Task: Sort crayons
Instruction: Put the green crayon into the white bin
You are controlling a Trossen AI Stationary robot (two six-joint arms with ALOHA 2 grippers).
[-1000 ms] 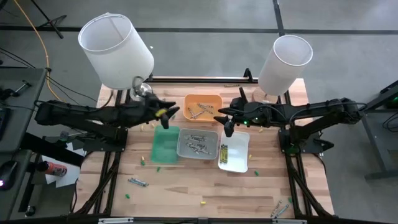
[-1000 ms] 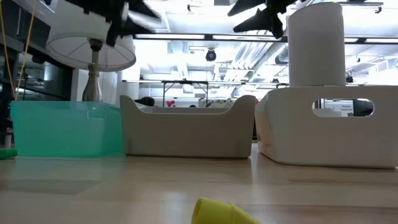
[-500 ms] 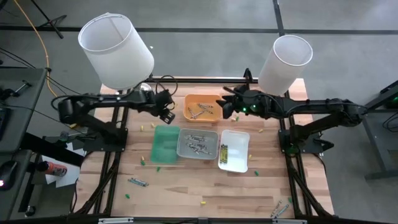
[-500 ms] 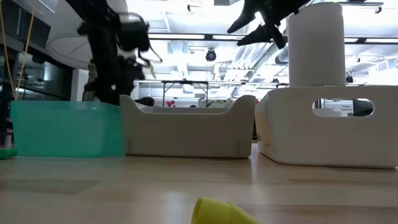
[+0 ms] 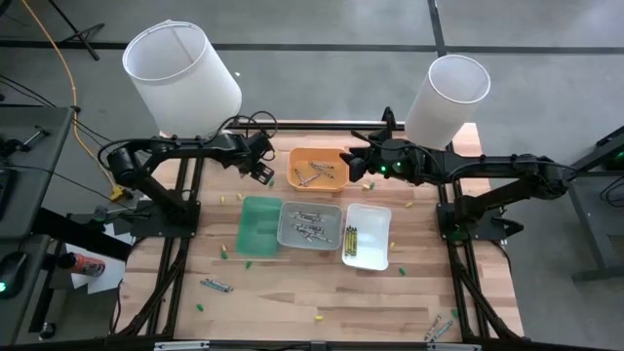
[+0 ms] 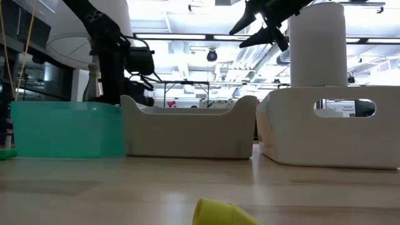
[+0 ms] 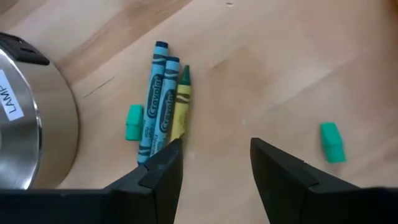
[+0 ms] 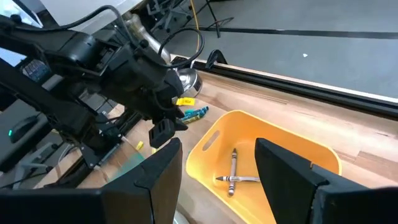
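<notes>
The worktop [image 5: 292, 302] carries two white lamps [image 5: 182, 78] at its far corners and four trays near the middle. The orange tray [image 5: 318, 156] sits farthest back with a few grey crayons [image 5: 312, 175] in it. In front of it stand the green tray [image 5: 259, 226], which looks empty from above, the grey tray [image 5: 310, 224] with a heap of grey crayons, and the white tray [image 5: 370, 236] with a row of dark and yellow crayons along one side.

The left arm reaches toward the lamp base at the far left. Its left claw [image 7: 214, 162] hangs just above the wood with its fingers apart and nothing between them. Just ahead of it lie two blue crayons [image 7: 157, 99] and a yellow crayon [image 7: 178, 102], side by side and touching, close to the lamp base [image 7: 31, 118]. Two small green stubs [image 7: 331, 142] lie nearby.

The right claw [image 8: 217, 162] hovers at the right edge of the orange tray, fingers spread and empty.

The sort looks partly done. Three trays hold crayons, yet plenty are loose: grey ones near the front left [image 5: 216, 286] and front right corner [image 5: 437, 328], a yellow bit [image 5: 317, 317] at the front, and green and yellow scraps around the green tray. The cluster by the lamp seems the likely next pick for the left arm.
</notes>
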